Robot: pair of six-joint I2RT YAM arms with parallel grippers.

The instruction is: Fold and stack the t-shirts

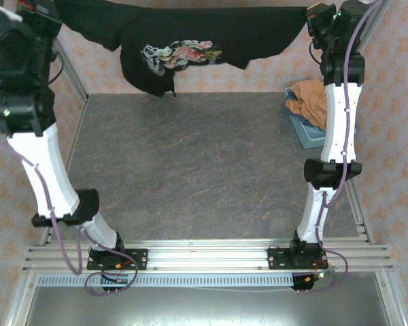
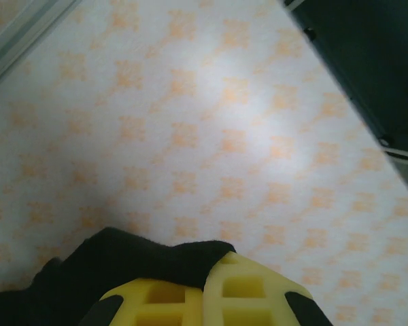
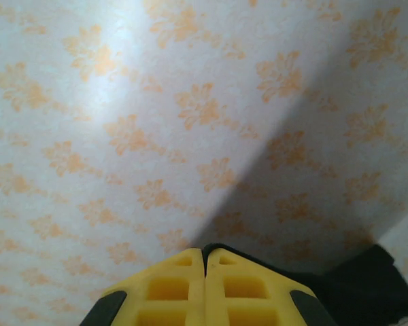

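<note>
Between left pincer (image 2: pixel 204 275) and right pincer (image 3: pixel 204 257), black floral t-shirt (image 1: pixel 183 34) above table (image 1: pixel 190 170)

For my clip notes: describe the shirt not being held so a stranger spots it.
Start at the grey table and go to its far right edge. There a light-blue basket holds a crumpled orange-brown t-shirt. Unlike the black floral t-shirt stretched in the air, it is plain and bunched.

black floral tee (image 1: pixel 190 30), orange-brown tee (image 1: pixel 313 97)
</note>
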